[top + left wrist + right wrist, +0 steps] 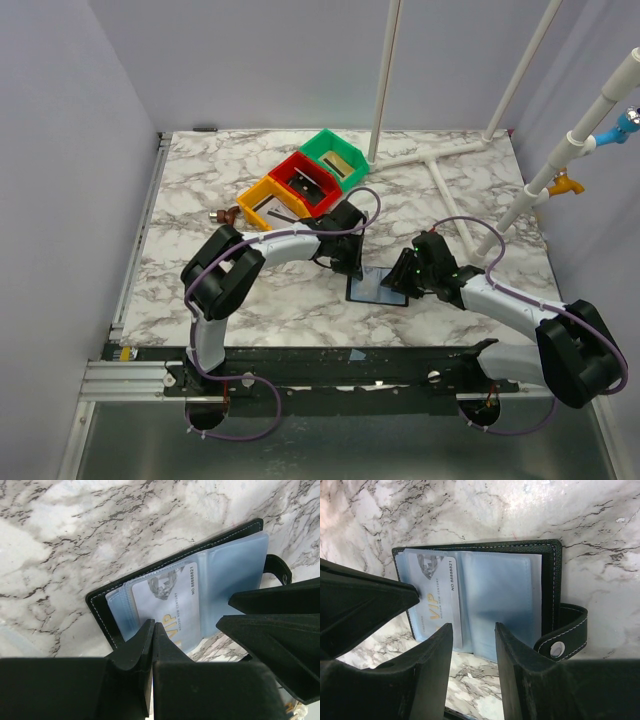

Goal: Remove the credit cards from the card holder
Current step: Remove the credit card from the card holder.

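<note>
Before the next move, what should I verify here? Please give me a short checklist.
1. The wallet lies open on the table: ok.
2. The card is visible inside the wallet: ok.
3. The left gripper is shut at the card's edge: ok.
4. The card is really pinched by it: cannot tell.
5. The right gripper is open at the wallet's edge: ok.
6. The wallet is held down: cannot tell.

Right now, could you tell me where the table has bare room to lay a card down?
Bare marble: the table's left side, beside the yellow bin, and the near strip between the card holder and the front edge. Crowded: over the card holder, where left gripper and right gripper meet, and by the white pipes.
</note>
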